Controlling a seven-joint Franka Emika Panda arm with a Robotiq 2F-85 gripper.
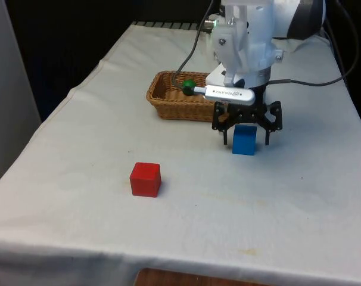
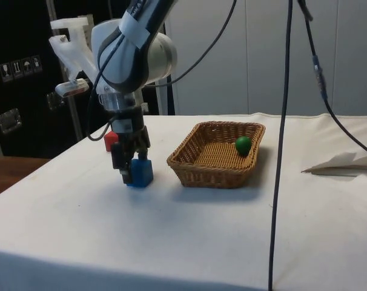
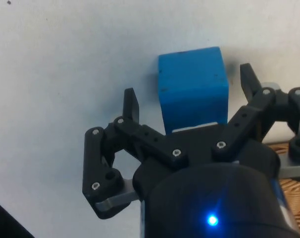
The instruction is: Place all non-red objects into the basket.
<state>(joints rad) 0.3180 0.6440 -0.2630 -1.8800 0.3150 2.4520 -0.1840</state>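
Table (image 1: pixel 79 155) under white cloth carried everything. Wicker basket (image 1: pixel 162 101) sat toward the far end, a green ball (image 2: pixel 243 144) already lying inside it against the wall. Gripper (image 1: pixel 247 142) hung low at the blue cube (image 1: pixel 244 140), which stood on the cloth just beside the basket on the side away from the ball. Fingers (image 3: pixel 131 105) were spread wide, one on either flank of the cube with daylight on both sides in the wrist view; nothing pinched yet.

Step in hand, as judged: the grasp of the blue cube, the one non-red thing left outside. Next move calls for closing squarely on the two flat faces, lifting clear of the basket rim, carrying across a short way and letting go over the open middle.

Red cube (image 1: pixel 145 179) sat well apart, nearer the front edge, and should stay. Nothing stood between cube and basket; only the rim could catch a low carry.
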